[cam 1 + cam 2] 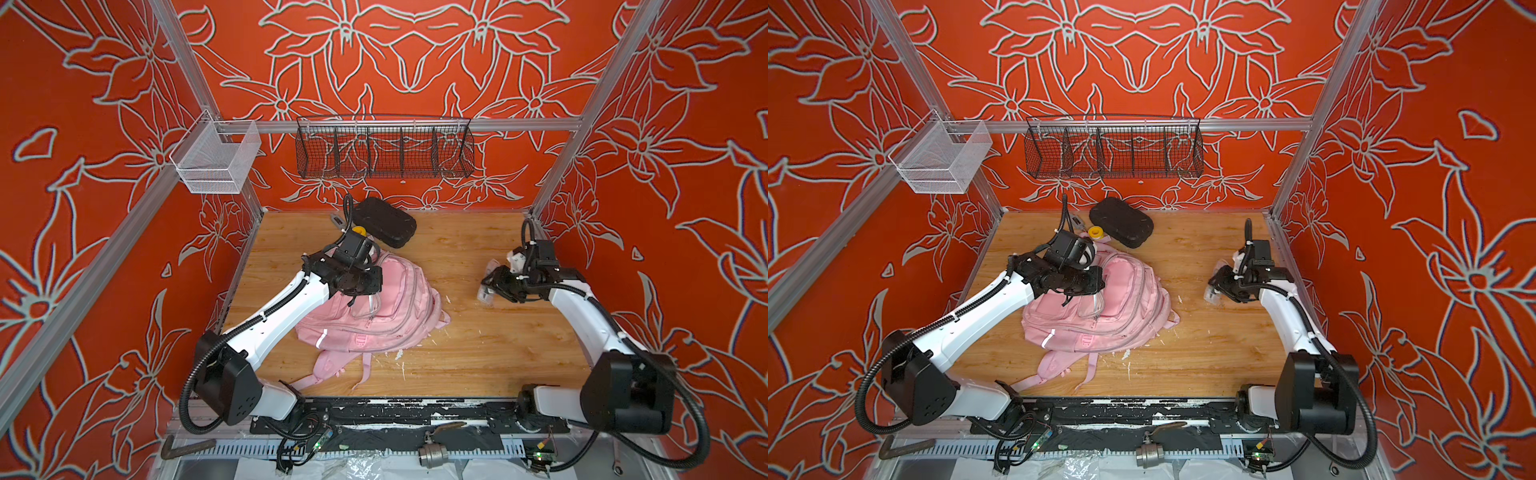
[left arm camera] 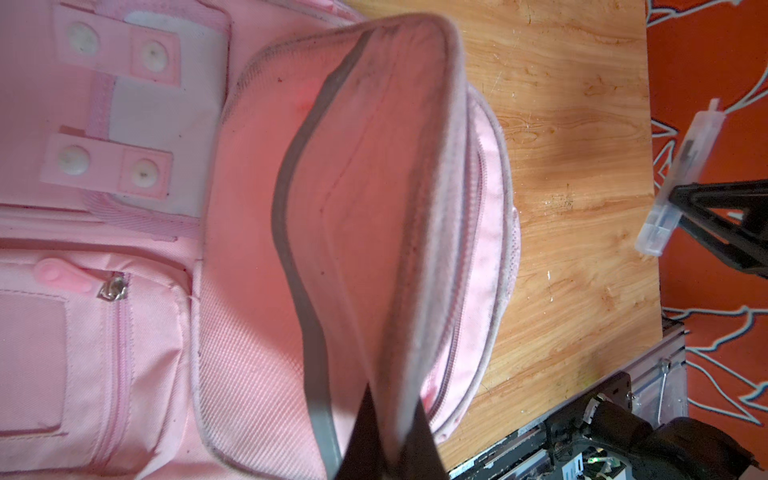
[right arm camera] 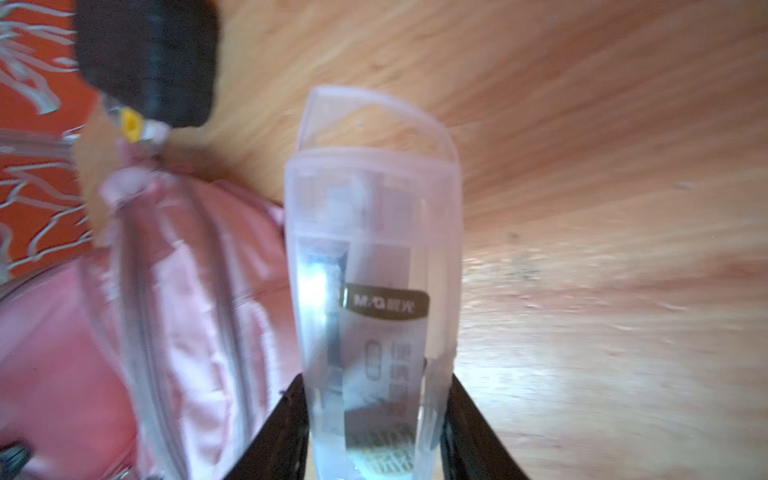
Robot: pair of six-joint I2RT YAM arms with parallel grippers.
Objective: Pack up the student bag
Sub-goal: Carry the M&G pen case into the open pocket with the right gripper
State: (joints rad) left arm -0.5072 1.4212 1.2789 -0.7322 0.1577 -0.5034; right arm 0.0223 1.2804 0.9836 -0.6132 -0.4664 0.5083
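Note:
The student bag (image 1: 386, 320) (image 1: 1121, 316), a pale pink backpack, lies left of the table's middle in both top views. My left gripper (image 1: 371, 291) (image 2: 395, 392) is shut on the grey-edged rim of a front pocket flap (image 2: 374, 187) and holds it up from the bag, so the pocket gapes. At the right, clear of the bag, my right gripper (image 1: 488, 289) (image 3: 376, 376) is shut on a clear plastic box (image 3: 374, 249) with a printed label inside. The box (image 2: 673, 178) also shows in the left wrist view, lifted off the wood.
A black hard case (image 1: 383, 222) and a yellow tape roll (image 1: 358, 230) lie behind the bag by the back wall. A black wire basket (image 1: 384, 151) and a white mesh basket (image 1: 216, 162) hang on the rail. White scraps dot the wooden table (image 1: 478, 353).

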